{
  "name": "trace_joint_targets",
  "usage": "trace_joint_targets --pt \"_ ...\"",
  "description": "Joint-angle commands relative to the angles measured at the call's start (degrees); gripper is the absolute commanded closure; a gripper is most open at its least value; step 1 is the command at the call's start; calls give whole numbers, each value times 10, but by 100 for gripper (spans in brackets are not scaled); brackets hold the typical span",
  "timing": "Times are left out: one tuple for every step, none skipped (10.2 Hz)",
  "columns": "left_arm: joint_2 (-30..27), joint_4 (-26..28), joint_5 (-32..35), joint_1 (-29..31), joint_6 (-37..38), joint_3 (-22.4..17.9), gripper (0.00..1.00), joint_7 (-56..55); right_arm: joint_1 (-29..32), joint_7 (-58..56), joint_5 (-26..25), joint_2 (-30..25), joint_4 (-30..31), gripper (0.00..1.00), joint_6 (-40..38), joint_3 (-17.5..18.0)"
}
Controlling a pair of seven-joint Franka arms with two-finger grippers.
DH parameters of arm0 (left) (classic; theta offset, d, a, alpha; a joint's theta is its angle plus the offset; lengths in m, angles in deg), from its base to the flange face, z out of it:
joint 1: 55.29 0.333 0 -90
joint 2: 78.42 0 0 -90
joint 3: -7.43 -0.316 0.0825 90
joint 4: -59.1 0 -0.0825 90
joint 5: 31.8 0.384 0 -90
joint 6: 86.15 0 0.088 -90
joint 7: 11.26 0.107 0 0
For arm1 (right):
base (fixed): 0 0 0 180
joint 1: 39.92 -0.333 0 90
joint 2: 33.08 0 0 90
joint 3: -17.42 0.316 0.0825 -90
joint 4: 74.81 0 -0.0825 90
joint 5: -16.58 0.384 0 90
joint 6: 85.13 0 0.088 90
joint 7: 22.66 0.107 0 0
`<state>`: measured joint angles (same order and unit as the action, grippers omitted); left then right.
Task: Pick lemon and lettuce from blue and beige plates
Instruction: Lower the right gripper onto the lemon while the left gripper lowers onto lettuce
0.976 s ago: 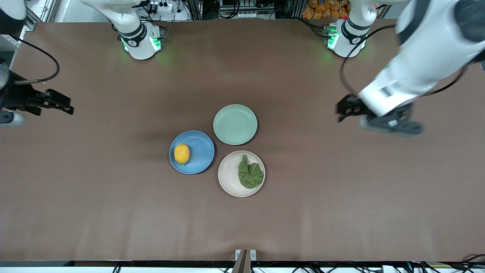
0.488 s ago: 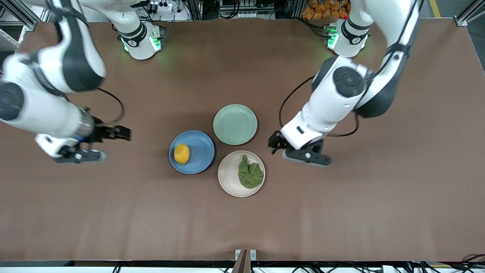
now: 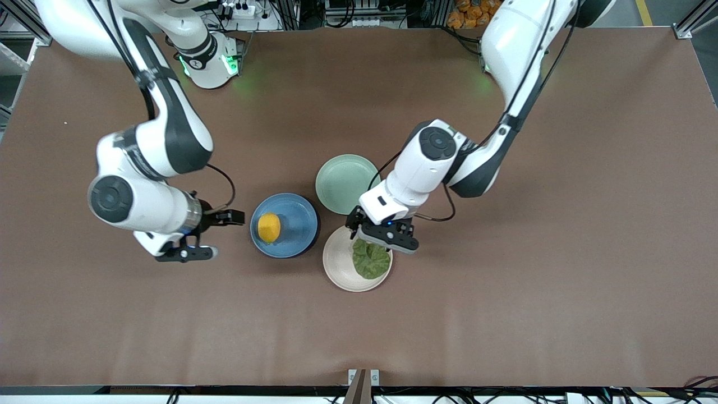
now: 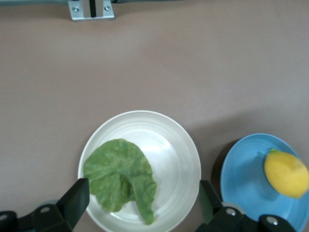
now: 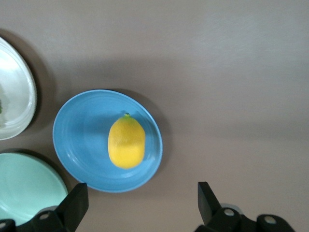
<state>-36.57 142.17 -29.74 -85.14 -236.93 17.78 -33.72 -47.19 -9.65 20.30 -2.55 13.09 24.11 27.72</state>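
Observation:
The lemon lies on the blue plate. The lettuce lies on the beige plate, which sits beside the blue plate and nearer to the front camera. My left gripper is open and empty over the beige plate's rim next to the mint plate. In the left wrist view the open left gripper straddles the lettuce on the beige plate. My right gripper is open and empty over the table beside the blue plate, toward the right arm's end. The right wrist view shows the open right gripper, the lemon and the blue plate.
An empty pale mint-green plate sits close to both plates, farther from the front camera. It also shows in the right wrist view. A small metal bracket sits at the table's front edge. Brown table surface spreads all round the plates.
Both arms have swung in from the table's ends toward the plates. The left gripper has moved over the beige plate and the right gripper has come beside the blue plate.

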Motion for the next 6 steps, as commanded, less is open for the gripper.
trace_joint_targets --pt "40 -12 56 -7 -30 -9 0 -14 -23 51 8 49 15 0 77 2" --pt "60 -13 73 -7 -51 -9 0 -13 -32 65 9 59 41 0 120 3" --pt "77 -14 81 -11 -68 -9 0 -12 -35 65 9 70 59 0 154 3" --pt "84 -14 87 -22 -74 -11 0 -11 -34 65 9 74 64 0 163 3" --pt "89 -13 91 -29 -74 -17 0 -10 -35 65 9 75 68 0 163 3" --pt "97 -13 99 -36 -74 -20 0 -9 -37 66 9 80 70 0 163 3"
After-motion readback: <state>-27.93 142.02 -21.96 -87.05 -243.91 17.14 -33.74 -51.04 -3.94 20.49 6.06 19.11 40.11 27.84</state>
